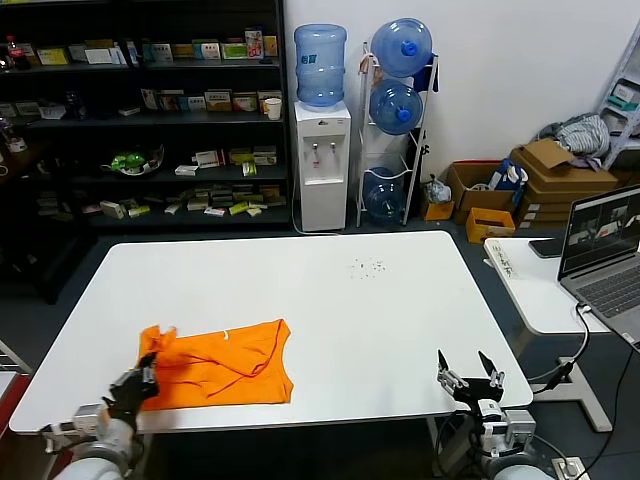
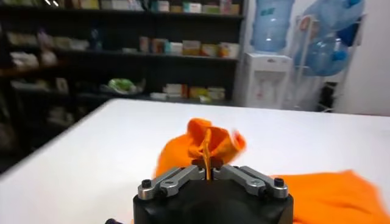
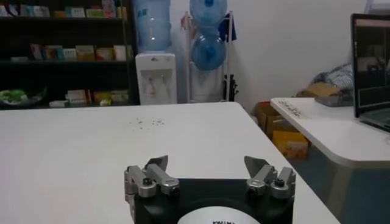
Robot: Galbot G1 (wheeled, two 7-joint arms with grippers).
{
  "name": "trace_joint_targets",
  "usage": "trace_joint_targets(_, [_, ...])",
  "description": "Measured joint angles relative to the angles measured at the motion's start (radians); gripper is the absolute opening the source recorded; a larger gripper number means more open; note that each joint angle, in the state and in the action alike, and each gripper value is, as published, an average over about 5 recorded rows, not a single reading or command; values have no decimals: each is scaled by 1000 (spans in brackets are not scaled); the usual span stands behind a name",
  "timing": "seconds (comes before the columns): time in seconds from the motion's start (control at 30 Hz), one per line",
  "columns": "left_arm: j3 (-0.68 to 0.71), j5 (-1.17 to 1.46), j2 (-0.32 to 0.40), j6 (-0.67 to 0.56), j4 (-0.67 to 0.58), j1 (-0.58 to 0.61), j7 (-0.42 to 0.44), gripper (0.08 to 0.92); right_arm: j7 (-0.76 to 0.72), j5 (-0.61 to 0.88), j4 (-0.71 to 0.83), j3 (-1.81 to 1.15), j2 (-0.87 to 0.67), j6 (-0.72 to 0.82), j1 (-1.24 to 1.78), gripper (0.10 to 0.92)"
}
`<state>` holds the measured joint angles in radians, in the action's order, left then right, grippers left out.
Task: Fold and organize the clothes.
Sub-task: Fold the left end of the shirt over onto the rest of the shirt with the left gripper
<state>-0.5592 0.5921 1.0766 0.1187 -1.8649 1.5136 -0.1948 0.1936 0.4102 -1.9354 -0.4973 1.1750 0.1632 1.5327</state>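
We see the orange T-shirt (image 1: 225, 365) lying crumpled on the near left part of the white table (image 1: 380, 310), spread roughly flat toward the right with its left end bunched up and lifted. Our left gripper (image 1: 143, 383) sits at the near left edge of the table, its fingers pinched together on a fold of that raised left end. In the left wrist view the left gripper (image 2: 208, 172) has a thin ridge of orange cloth clamped between its closed fingers (image 2: 177, 178), and the T-shirt (image 2: 207, 143) rises in a puffed bundle just beyond them, with more of it trailing flat on the table.

Our right gripper (image 1: 470, 375) rests at the near right edge of the table, well apart from the shirt, with its fingers spread wide and nothing between them. The right wrist view shows the same: the right gripper (image 3: 210, 167) with its fingers (image 3: 152, 173) far apart over bare tabletop.

A scatter of small dark specks (image 1: 368, 266) lies on the far right part of the table. Beyond the table stand a water dispenser (image 1: 323, 160) and dark shelves (image 1: 140, 120); an open laptop (image 1: 605, 250) sits on a side table to the right.
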Motion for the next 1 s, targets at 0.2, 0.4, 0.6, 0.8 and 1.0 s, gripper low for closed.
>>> trace_joint_targets(0.2, [134,-6,92,43,-33,-66,-36,121,2,-12,-10,0,16,8,10,823])
trace_joint_targets(0.4, [223,-29,178,64,-28,-133,-56,121,2,-18,-18,-1,27,14,14,823])
trace_joint_targets(0.6, [267,-50,234,90,3,-172,-57,159,2,-19,-20,4,28,19,11,823])
trace_joint_targets(0.8, [271,-44,240,105,12,-171,-41,325,-2,-17,-22,11,27,23,2,823])
trace_joint_targets(1.0, [199,35,171,110,-45,-113,-29,499,-13,-15,-10,20,23,14,-11,823])
